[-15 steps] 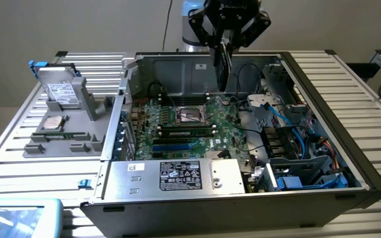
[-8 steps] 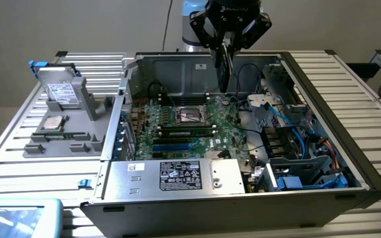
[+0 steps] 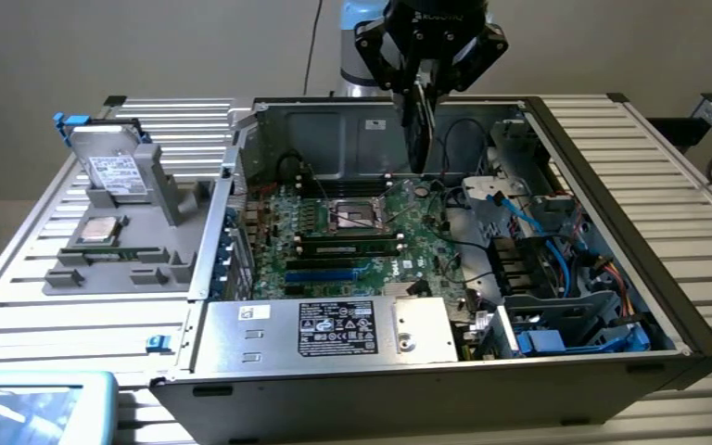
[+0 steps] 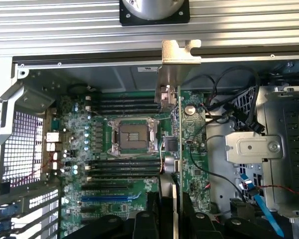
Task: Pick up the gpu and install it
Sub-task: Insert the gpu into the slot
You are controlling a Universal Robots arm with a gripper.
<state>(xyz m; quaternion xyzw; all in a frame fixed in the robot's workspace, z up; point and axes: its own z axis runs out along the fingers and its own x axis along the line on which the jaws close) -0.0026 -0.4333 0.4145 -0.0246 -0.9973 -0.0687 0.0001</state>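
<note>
My gripper [image 3: 421, 85] hangs over the back of the open computer case [image 3: 603, 176], shut on the gpu [image 3: 419, 130]. The card hangs edge-on and upright from the fingers, its lower end just above the green motherboard [image 3: 344, 236]. In the wrist view the gpu [image 4: 176, 129] shows as a thin vertical edge with its silver end bracket [image 4: 178, 54] by the case's rear wall. The black fingers [image 4: 152, 221] clamp it from both sides, to the side of the CPU socket [image 4: 132, 137].
Memory sticks [image 4: 124, 167] flank the socket. Loose black and blue cables [image 3: 541, 218] and a metal drive cage [image 4: 284, 144] crowd the case's right side in the exterior view. The power supply [image 3: 331, 329] fills the front. A grey fixture [image 3: 121, 250] holding a silver drive [image 3: 115, 176] stands left of the case.
</note>
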